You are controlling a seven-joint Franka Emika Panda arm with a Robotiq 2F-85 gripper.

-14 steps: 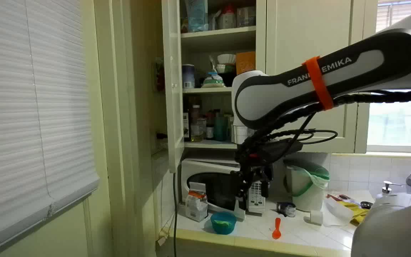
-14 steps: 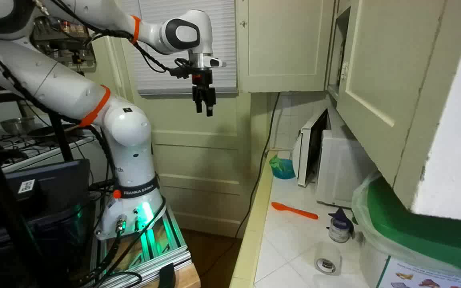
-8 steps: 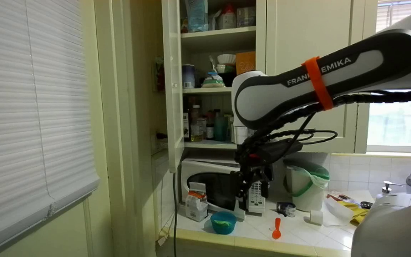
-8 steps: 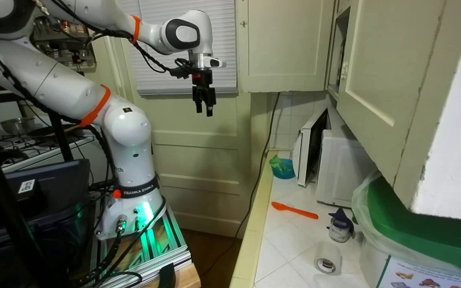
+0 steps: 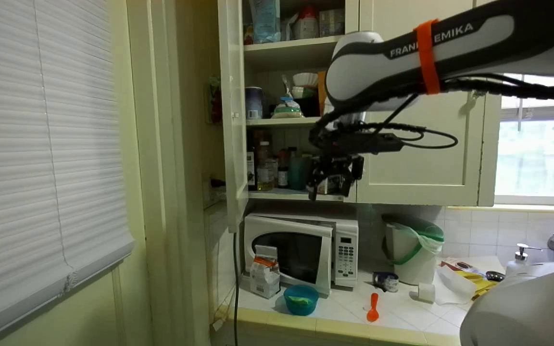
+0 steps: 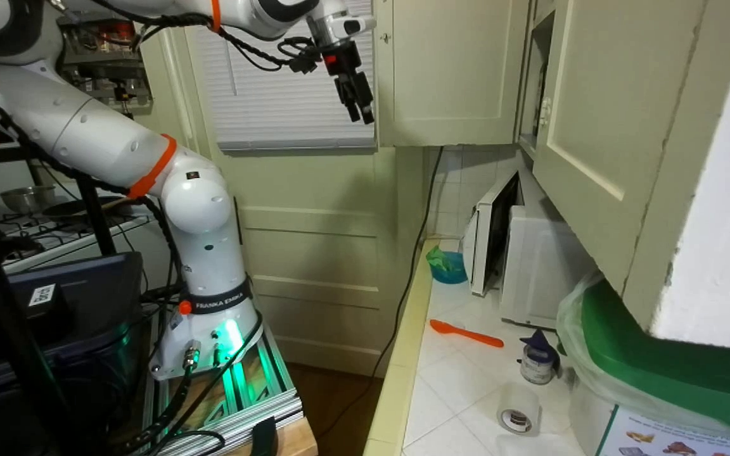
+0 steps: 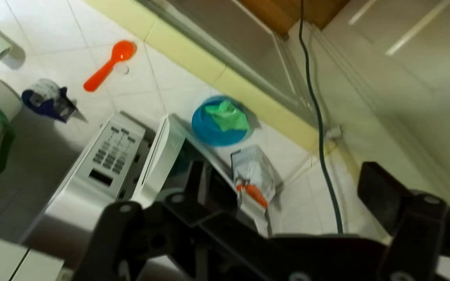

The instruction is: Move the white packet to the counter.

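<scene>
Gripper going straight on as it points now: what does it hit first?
Probably the counter, near the blue bowl and white packet; depth is unclear, so the gripper might clip either first.

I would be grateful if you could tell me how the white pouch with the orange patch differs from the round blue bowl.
The white pouch with the orange patch stands taller than the round blue bowl. The pouch flattens toward its top, while the bowl is low and wide open. The bowl visibly holds crumpled green material; the pouch's contents are hidden. Both rest on the white-tiled counter by the white microwave.
</scene>
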